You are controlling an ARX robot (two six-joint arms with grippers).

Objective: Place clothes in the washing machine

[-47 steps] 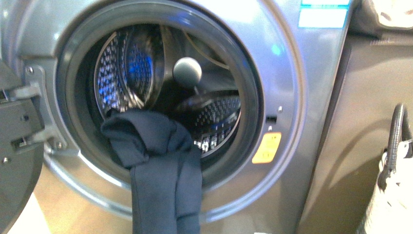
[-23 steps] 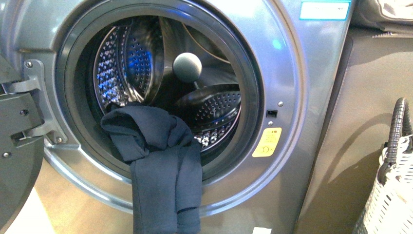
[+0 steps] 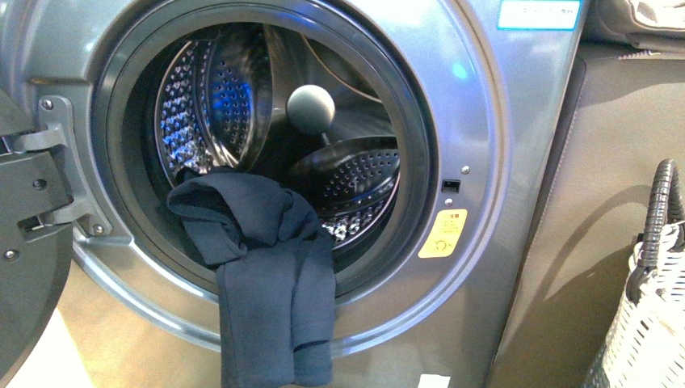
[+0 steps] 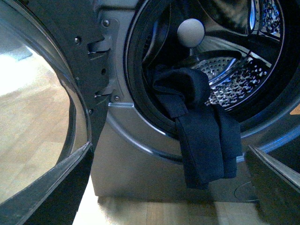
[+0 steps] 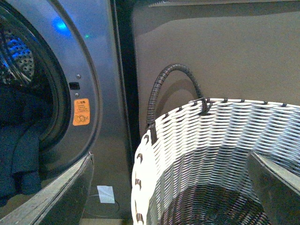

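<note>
Currently the clothes (image 3: pixel 271 275), dark navy knit, hang half in, half out of the washing machine (image 3: pixel 485 145): upper bunch rests on the dark gasket at the porthole's lower lip, two tube-like ends drape down the front panel outside. Door (image 3: pixel 24 267) swung open at left. Left gripper (image 4: pixel 168 187): fingers wide apart, nothing between them, facing the porthole, apart from the garment. Right gripper (image 5: pixel 171 192): also spread, holding nothing, over the white woven basket (image 5: pixel 225 140) beside the machine.
</note>
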